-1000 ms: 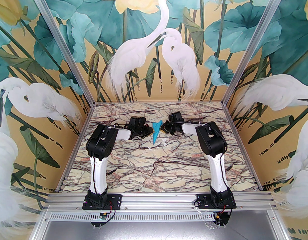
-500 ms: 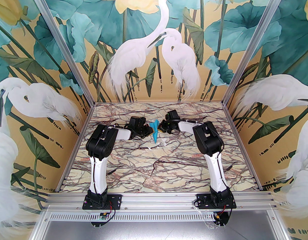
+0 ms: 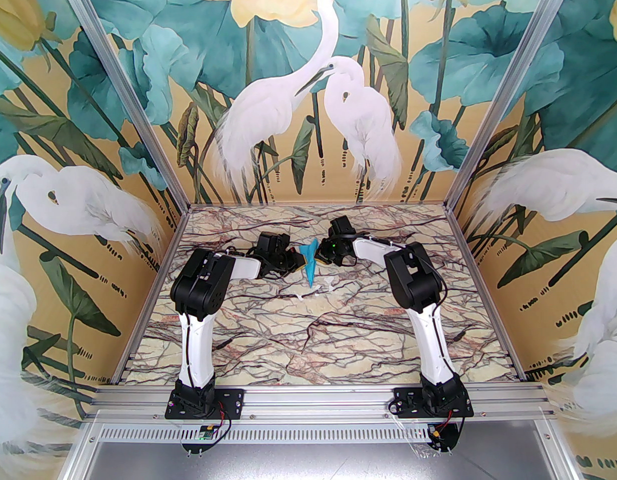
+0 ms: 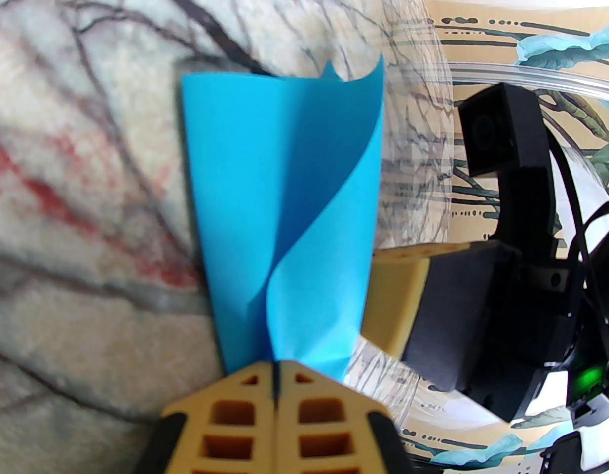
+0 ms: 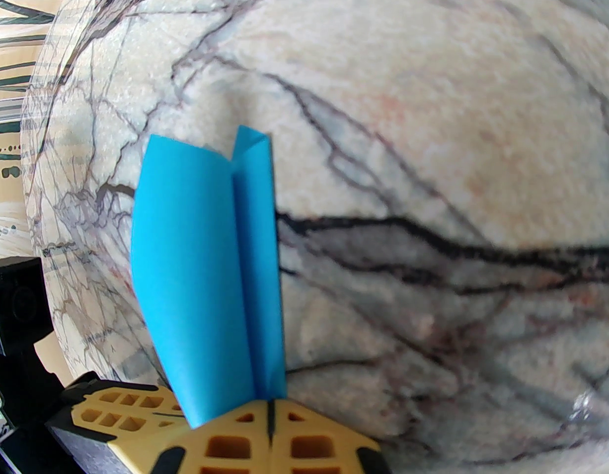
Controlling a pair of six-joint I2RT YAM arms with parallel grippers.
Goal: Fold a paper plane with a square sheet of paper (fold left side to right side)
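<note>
Paper plane (image 3: 311, 264), cyan-blue creased dart: located at the far middle of the marble tabletop (image 3: 308, 338), directly between the two grippers. Left gripper (image 4: 276, 369) closed tight, pinching the paper from the left; right gripper (image 5: 270, 407) likewise closed tight, pinching it from the right, both near the middle of its length. Long axis runs far to near, pointed nose toward the arm bases.

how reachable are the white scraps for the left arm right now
Probably not yet: the left gripper is shut on the paper plane. The table toward the white scraps looks free.
</note>
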